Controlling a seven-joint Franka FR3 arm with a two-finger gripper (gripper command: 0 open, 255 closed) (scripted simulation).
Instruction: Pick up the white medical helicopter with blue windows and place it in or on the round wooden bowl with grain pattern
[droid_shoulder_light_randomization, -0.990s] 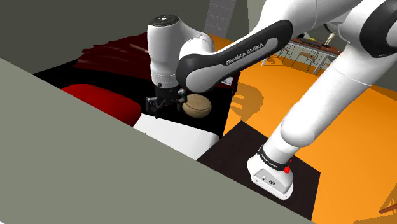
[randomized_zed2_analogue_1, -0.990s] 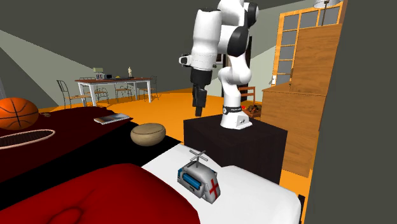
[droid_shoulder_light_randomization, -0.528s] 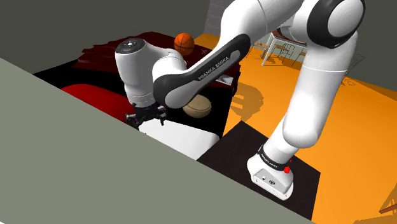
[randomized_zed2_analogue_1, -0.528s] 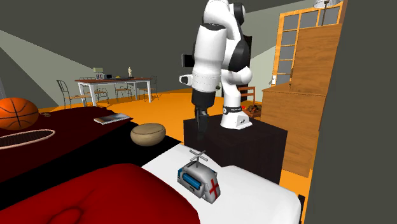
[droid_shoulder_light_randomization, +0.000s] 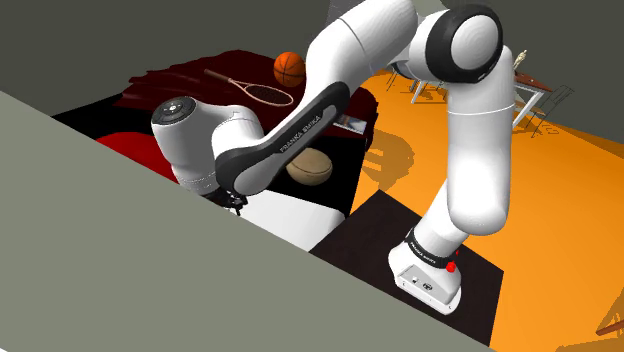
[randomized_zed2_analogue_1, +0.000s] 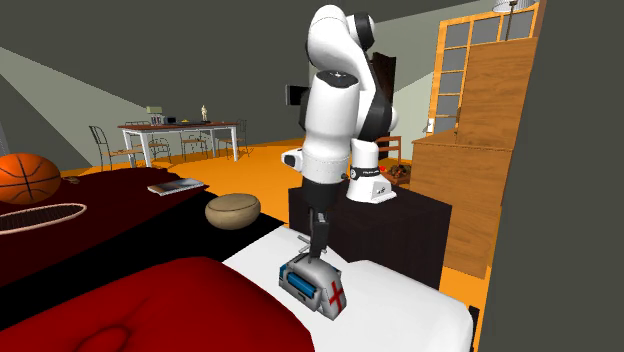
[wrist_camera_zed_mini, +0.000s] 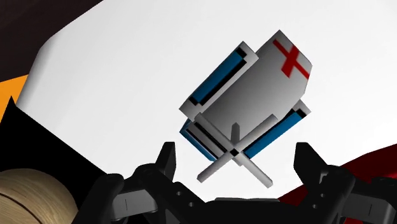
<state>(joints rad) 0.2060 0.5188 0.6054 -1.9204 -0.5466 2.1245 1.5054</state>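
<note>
The helicopter (randomized_zed2_analogue_1: 315, 282) is a small boxy white toy with blue windows, a red cross and a grey rotor, lying on a white bed surface (randomized_zed2_analogue_1: 400, 300). My gripper (randomized_zed2_analogue_1: 317, 240) hangs just above its rotor. In the wrist view the helicopter (wrist_camera_zed_mini: 248, 102) lies ahead of the gripper (wrist_camera_zed_mini: 237, 162), whose fingers (wrist_camera_zed_mini: 167, 159) stand open on either side of the rotor without touching it. The round tan bowl (randomized_zed2_analogue_1: 233, 210) sits on the dark part of the bed beyond the helicopter. That bowl (droid_shoulder_light_randomization: 310, 168) lies to the right of my arm in the shoulder view.
A red pillow (randomized_zed2_analogue_1: 150, 310) lies beside the helicopter. A basketball (randomized_zed2_analogue_1: 25, 178), a racket (droid_shoulder_light_randomization: 255, 90) and a magazine (randomized_zed2_analogue_1: 177, 186) lie farther back on the dark red cover. A grey wall (droid_shoulder_light_randomization: 120, 260) hides the near side in the shoulder view. A tall wooden cabinet (randomized_zed2_analogue_1: 480, 150) stands behind the stand.
The arm has swung from one side of the bowl across to the helicopter and come down. The gripper now hangs just over the helicopter. Helicopter and bowl have not moved.
</note>
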